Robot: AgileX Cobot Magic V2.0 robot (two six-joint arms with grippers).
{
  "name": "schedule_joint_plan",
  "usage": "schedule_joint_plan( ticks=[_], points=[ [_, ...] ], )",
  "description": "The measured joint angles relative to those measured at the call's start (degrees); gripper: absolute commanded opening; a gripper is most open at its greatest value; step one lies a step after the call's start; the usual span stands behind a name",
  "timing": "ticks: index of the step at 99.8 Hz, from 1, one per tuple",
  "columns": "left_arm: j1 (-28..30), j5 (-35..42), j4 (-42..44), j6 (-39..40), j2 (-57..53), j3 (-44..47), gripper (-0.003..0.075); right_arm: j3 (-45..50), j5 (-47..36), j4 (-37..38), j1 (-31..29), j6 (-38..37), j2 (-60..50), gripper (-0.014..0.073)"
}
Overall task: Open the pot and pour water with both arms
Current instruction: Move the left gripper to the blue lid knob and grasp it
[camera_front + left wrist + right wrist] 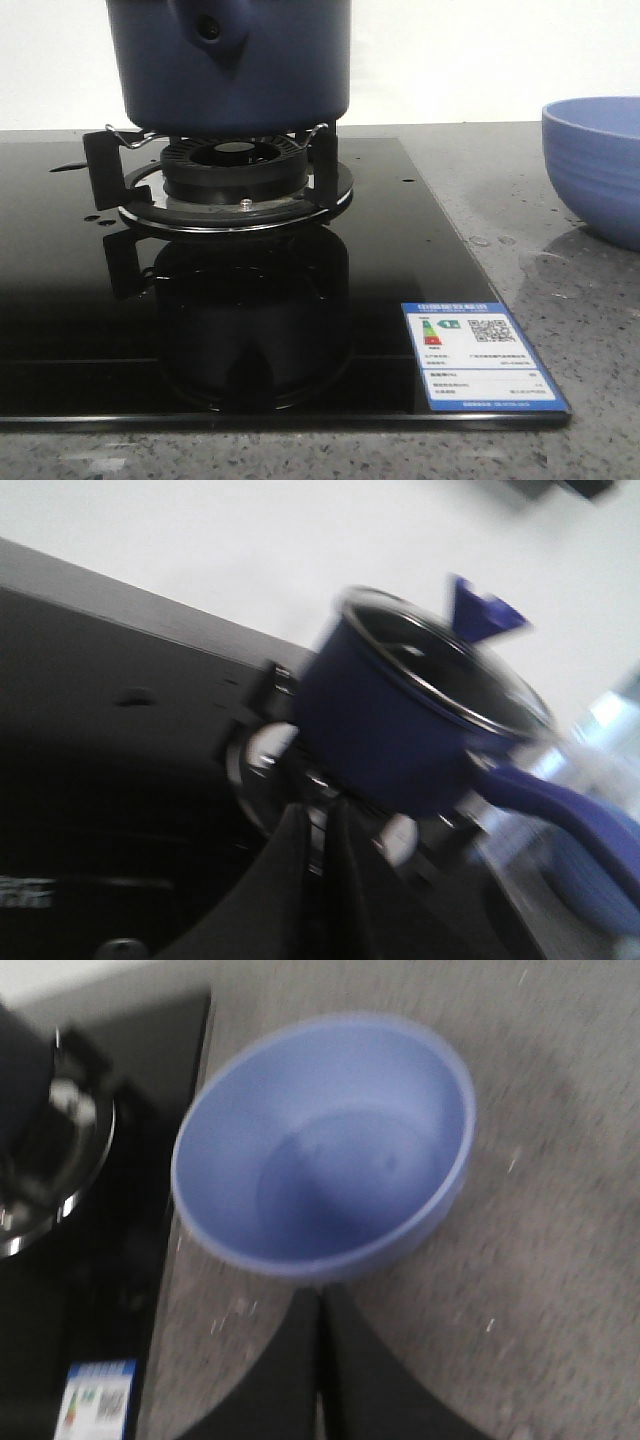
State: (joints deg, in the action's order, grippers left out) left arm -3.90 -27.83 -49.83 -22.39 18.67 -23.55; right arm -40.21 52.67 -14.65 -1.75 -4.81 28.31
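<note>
The pot (230,65) sits on the burner stand (235,175) of a glossy black cooktop (60,300), its lid (455,665) seemingly in place, with a glass top and a blue knob showing in the left wrist view, so the task looks to be at its very start: the lid has yet to come off and nothing has been poured. The left claw (318,855) hangs short of the pot, its two fingers pressed together and holding nothing; the right claw (320,1360) hovers above the empty periwinkle bowl (325,1150), likewise closed with nothing between its fingers. By my reading the next move calls for one claw to part its fingers and take the lid's knob, lifting it straight up and away, while the other goes for the long blue handle (560,815) that juts toward the front edge of the cooktop; both would have to open first. The pour will need care, since the bowl stands well apart from the burner, off the cooktop on the tabletop (520,440). That surface is grey speckled stone, with a few small droplets of water (95,218) glinting on the black glass near the stand and on the stone near the bowl. An energy label (480,355) sits at the cooktop's near corner, and behind everything is a plain white wall (480,50).
</note>
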Motion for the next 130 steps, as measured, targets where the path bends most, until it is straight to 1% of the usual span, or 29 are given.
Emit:
schedule_joint_plan(
  ticks=[9,15,18,22,30,33,40,48,55,60,63,67,71,72,73,79,82,85,86,92,95,99,107,116,123,130],
  points=[
    [-5.4,-4.6,-4.1,-6.1,4.7,-3.5,-0.0018,-3.6,6.8,-3.0,1.3,1.8,4.6,-0.0063],
    [-8.9,-8.1,-9.8,-13.1,8.6,-5.2,-0.0018,-5.5,9.6,-6.7,1.9,4.8,7.1,-0.0063],
    [-11.1,-9.7,-13.0,-16.9,10.4,-6.1,-0.0018,-6.0,10.8,-9.8,2.0,6.8,8.1,-0.0063],
    [-13.1,-11.8,-18.4,-23.2,13.0,-7.0,-0.0018,-6.5,11.4,-13.3,2.0,10.1,9.2,-0.0063],
    [-17.2,-15.1,-28.9,-35.3,17.4,-8.7,-0.0018,-6.7,11.8,-22.9,2.0,17.5,10.5,-0.0064],
    [-18.2,-16.0,-33.2,-40.3,19.3,-9.2,-0.0018,-6.8,11.8,-26.0,2.1,21.2,11.0,-0.0064],
    [-19.4,-18.6,-39.2,-48.5,22.8,-10.6,-0.0018,-6.9,11.8,-32.9,2.1,29.6,11.6,-0.0063],
    [-19.6,-21.4,-41.9,-54.0,26.5,-12.6,-0.0018,-6.9,11.2,-38.6,2.1,39.6,12.0,-0.0063],
    [-19.6,-22.7,-42.6,-57.8,29.5,-14.3,-0.0012,-6.9,9.7,-40.5,2.2,47.0,12.0,-0.0063],
    [-19.3,-23.4,-42.6,-60.6,31.6,-15.5,0.0026,-7.0,8.0,-40.9,2.2,50.1,12.0,-0.0059],
    [-19.0,-23.7,-42.5,-62.1,32.9,-16.1,0.0076,-7.0,7.1,-41.0,2.2,51.4,12.0,-0.0052],
    [-18.6,-23.9,-42.0,-64.2,34.0,-17.2,0.0145,-7.0,5.8,-41.2,2.2,52.3,12.0,-0.0021],
    [-18.4,-23.9,-41.1,-65.6,35.1,-18.2,0.0249,-7.1,4.9,-41.3,2.2,52.9,12.0,0.0037],
    [-18.4,-23.9,-41.0,-65.8,35.3,-18.6,0.0286,-7.1,4.5,-41.4,2.2,53.0,12.0,0.005],
    [-18.2,-23.9,-40.6,-66.1,35.6,-18.8,0.0304,-7.1,4.4,-41.4,2.2,53.2,12.0,0.0064],
    [-18.1,-23.4,-39.2,-66.9,36.6,-20.3,0.0452,-7.1,3.0,-41.6,2.2,53.5,11.8,0.0222],
    [-18.1,-22.8,-38.5,-67.1,37.1,-20.9,0.0496,-7.1,2.3,-41.6,2.2,53.6,11.6,0.0306],
    [-18.1,-21.8,-38.0,-67.1,37.4,-21.5,0.0525,-7.1,1.7,-41.6,2.2,53.7,11.4,0.0411],
    [-18.1,-21.2,-38.0,-67.1,37.4,-21.7,0.0533,-7.1,1.3,-41.7,2.2,53.7,11.5,0.043],
    [-18.1,-18.3,-37.3,-67.4,37.8,-22.5,0.0532,-7.1,-0.1,-41.7,2.2,53.8,11.0,0.0579],
    [-18.1,-16.5,-37.2,-67.5,37.8,-23.0,0.0528,-7.1,-1.0,-41.9,2.2,53.8,10.8,0.0624],
    [-18.1,-13.8,-37.0,-68.5,37.9,-23.4,0.0522,-7.1,-1.9,-41.9,2.2,53.8,10.5,0.0662],
    [-18.0,-9.4,-36.9,-71.7,38.2,-24.5,0.0506,-7.1,-3.2,-41.9,2.2,53.8,10.1,0.0668],
    [-16.9,-8.1,-36.9,-74.0,39.5,-26.1,0.0489,-7.1,-4.1,-41.9,2.2,53.8,9.9,0.0668],
    [-14.8,-10.4,-37.6,-74.7,41.6,-28.1,0.0481,-7.1,-4.6,-41.9,2.2,53.8,9.9,0.0668],
    [-11.3,-15.7,-40.9,-75.5,44.5,-30.2,0.0472,-7.1,-5.1,-41.9,2.2,53.8,9.9,0.0668]
  ],
)
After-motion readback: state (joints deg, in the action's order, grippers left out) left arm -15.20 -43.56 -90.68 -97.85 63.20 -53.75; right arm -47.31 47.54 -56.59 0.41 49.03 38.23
